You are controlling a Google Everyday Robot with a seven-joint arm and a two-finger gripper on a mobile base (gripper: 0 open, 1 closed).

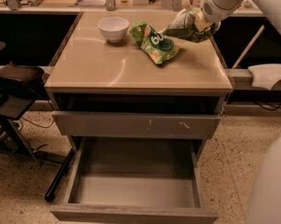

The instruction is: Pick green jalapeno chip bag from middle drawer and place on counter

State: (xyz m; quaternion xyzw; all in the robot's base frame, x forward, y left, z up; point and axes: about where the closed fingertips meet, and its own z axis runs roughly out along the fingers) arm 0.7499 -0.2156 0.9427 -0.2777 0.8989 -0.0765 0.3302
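- You are holding the gripper over the back right corner of the counter surface, with the white arm reaching in from the upper right.
- The fingers are clamping the green jalapeno chip bag. It is bunching up against the gripper's end and hanging out to the left of it, low over the surface. Whether its lower edge is touching the surface, I cannot tell.
- The middle drawer is standing pulled out below with a bare grey floor, so the pick looks done and only the placing is remaining.
- You are handling something light, soft and crumpled. The foil is likely slippery and will be folding rather than resisting, and a hard squeeze risks crushing the chips. A pinch on a bunched fold near the top edge, as you seem to be holding now, is probably the safest purchase.
- You are working close to a second green bag with a round dark logo, which is lying just left of the held one, and a white bowl is sitting further left. Bare surface is lying in front, toward the scratched drawer front, so you may be wanting to set it down there, low before letting go.
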